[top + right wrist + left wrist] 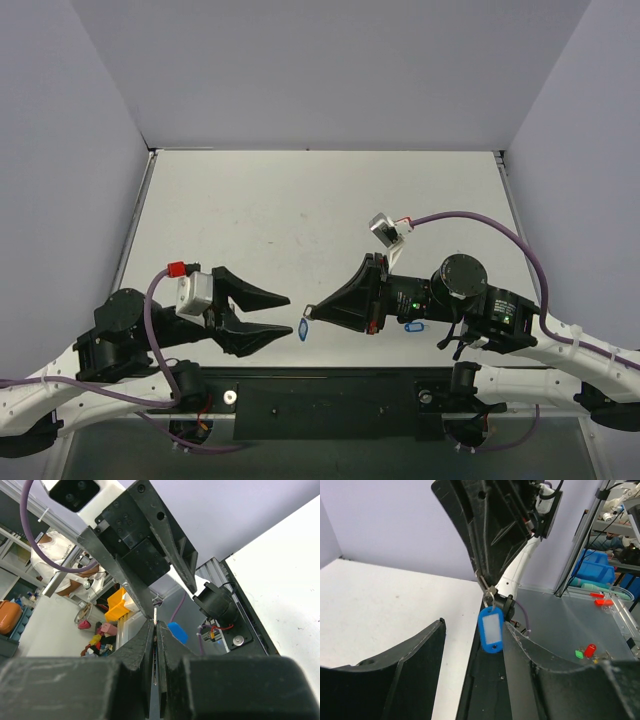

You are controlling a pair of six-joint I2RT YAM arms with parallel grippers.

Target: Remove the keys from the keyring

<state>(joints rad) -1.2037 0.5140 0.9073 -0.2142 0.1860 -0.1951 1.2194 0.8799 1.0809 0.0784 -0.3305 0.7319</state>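
From above, the left gripper [287, 313] is held high over the near edge of the table [300, 200], its jaws spread wide and pointing right. The right gripper [309, 311] points left at it with its jaws together, its tip just short of the left jaws' opening. The blue tag [303, 328] of the keyring hangs just beneath that tip. The key and ring are too small to make out here.

In the left wrist view, the two left fingers [400, 680] stand well apart at the bottom. The right gripper reaches down from above, and a thin metal key [483, 583] juts from its tip. The keyring [493, 601] dangles below the key. The tag [491, 629] hangs in the air, its white window facing the camera.

In the right wrist view, the right jaws are clamped on the key [156, 622], seen edge-on as a thin sliver. The tag [177, 632] shows just beyond them. The left gripper [170, 600] faces them, jaws apart.
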